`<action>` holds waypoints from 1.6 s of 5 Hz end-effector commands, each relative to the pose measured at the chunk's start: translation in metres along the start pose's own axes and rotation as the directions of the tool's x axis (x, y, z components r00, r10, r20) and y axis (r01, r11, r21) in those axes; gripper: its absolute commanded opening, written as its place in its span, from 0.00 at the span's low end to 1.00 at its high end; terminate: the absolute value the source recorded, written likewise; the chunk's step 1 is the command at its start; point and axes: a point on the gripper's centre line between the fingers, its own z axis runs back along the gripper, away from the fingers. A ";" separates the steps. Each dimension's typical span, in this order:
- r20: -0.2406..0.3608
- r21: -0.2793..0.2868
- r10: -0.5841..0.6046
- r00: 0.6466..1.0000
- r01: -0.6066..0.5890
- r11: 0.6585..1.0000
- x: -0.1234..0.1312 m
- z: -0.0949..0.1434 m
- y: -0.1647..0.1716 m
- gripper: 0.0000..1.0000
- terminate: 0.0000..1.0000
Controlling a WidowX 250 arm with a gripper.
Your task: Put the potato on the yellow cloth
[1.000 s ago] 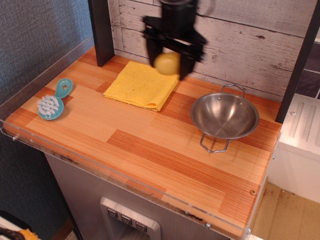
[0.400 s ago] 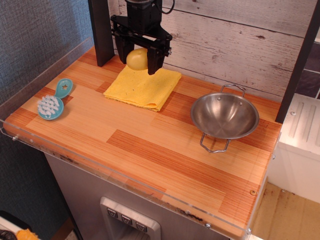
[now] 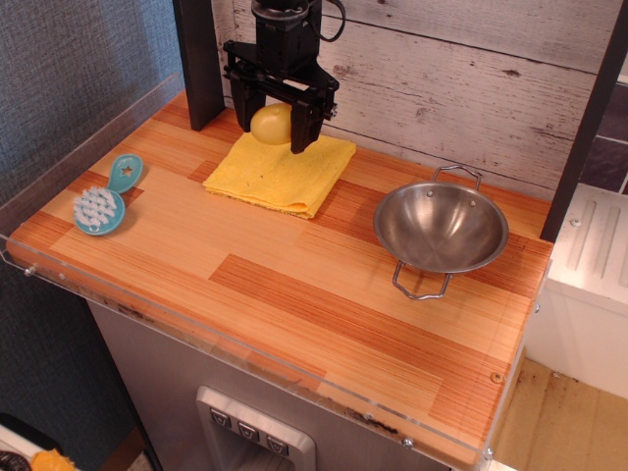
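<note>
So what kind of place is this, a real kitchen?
Probably a toy kitchen set: a small wooden counter with a steel bowl, a teal brush, and a plank-look back wall.

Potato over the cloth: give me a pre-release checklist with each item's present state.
1. Gripper shut on the potato: ok.
2. Potato above the yellow cloth, near its back edge: ok.
3. Potato resting on the cloth: not yet; still held above it.
4. Cloth lying flat on the counter: ok.
5. Cloth surface free of other things: ok.
6. Bowl and brush well apart from the cloth: ok.
</note>
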 end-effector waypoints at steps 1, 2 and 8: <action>0.026 0.004 0.029 0.999 -0.029 1.000 0.001 0.013 0.012 0.00 0.00; 0.016 -0.001 0.029 0.999 -0.029 1.000 -0.001 0.017 0.015 1.00 0.00; 0.012 -0.021 -0.012 1.000 0.012 1.000 -0.090 0.057 -0.048 1.00 0.00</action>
